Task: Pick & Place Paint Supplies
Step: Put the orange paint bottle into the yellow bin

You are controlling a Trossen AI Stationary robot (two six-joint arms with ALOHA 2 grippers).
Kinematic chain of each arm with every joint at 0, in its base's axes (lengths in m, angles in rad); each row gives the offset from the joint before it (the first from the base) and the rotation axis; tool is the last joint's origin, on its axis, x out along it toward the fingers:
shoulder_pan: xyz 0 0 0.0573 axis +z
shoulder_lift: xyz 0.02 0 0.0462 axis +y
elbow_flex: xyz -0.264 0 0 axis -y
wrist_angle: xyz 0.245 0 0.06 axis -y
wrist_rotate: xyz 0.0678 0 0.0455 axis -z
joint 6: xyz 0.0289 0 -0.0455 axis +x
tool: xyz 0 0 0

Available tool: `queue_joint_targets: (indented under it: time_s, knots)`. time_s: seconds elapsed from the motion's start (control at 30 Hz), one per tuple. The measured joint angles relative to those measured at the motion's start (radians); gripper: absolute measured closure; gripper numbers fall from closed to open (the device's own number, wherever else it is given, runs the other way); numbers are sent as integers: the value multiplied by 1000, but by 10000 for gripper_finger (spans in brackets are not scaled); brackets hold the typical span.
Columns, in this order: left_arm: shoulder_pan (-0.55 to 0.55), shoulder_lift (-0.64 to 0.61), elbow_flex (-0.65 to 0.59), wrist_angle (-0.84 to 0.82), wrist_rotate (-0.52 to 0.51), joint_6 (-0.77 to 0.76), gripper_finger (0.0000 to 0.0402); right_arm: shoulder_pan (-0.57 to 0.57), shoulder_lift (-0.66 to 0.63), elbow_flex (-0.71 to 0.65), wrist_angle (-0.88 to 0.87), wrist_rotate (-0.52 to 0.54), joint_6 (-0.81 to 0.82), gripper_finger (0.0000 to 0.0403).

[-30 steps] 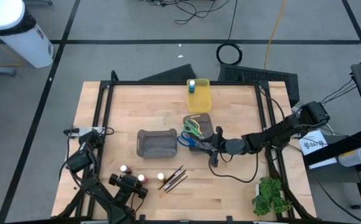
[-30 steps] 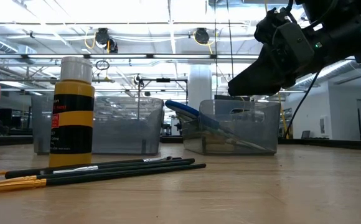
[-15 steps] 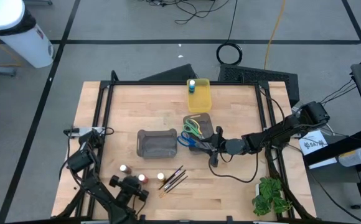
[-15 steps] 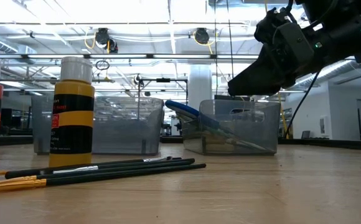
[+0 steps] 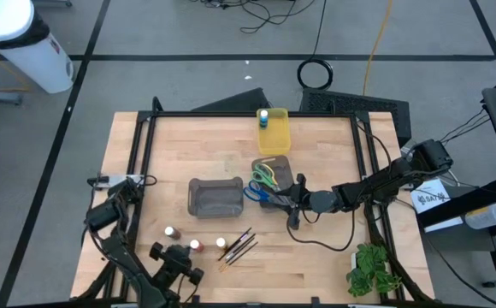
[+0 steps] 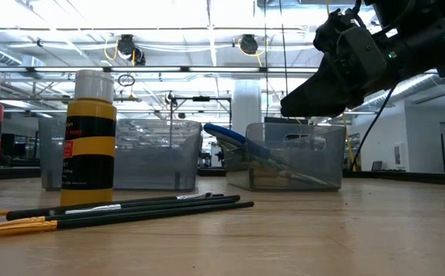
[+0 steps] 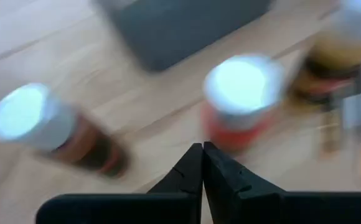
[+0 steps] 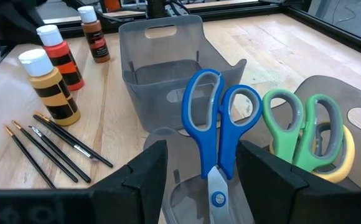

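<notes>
Three small paint pots stand upright near the table's front: a brown one (image 5: pixel 170 232), a red one (image 5: pixel 195 245) and a yellow one (image 5: pixel 221 244). Thin dark brushes (image 5: pixel 238 245) lie beside them. My left gripper (image 5: pixel 181 252) hovers just on the near side of the pots. Its fingers are shut (image 7: pixel 202 152) on nothing and point at the red pot (image 7: pixel 243 99). Blue scissors (image 8: pixel 218 124) and green scissors (image 8: pixel 305 130) lean in a grey bin (image 5: pixel 271 181). My right gripper (image 8: pixel 204 180) is open at that bin, one finger on each side of the blue scissors, not touching them.
An empty grey bin (image 5: pixel 214 198) sits mid-table. A yellow bin (image 5: pixel 273 135) at the far edge holds a blue pot (image 5: pixel 264 117). A leafy plant (image 5: pixel 369 269) lies at the near right corner. Black frame rails run along the table's sides.
My left gripper has drawn back a little toward the table's near edge, away from the red pot. The pots, brushes and right arm have stayed put.
</notes>
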Motion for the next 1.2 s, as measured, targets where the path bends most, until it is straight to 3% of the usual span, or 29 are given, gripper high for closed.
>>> queue_joint_targets:
  time_s: [0.17,0.33,0.47,0.67,0.8,1.07,1.2]
  knots:
    - [-41,-58,1,37,-193,-5,391,0,0,0,0,0,0,222]
    - [-61,-75,1,94,-126,11,375,0,0,0,0,-1,0,222]
    - [-73,-75,-12,182,-137,8,316,0,0,0,0,-1,0,222]
    - [-44,-75,-104,400,-241,210,209,0,0,0,0,-1,0,222]
    - [-7,-74,-166,452,-246,219,165,0,0,0,0,-1,0,222]
    - [46,-74,-257,539,-247,206,141,0,0,0,8,-1,0,222]
    - [56,-74,-268,539,-168,231,147,0,0,0,8,-1,0,222]
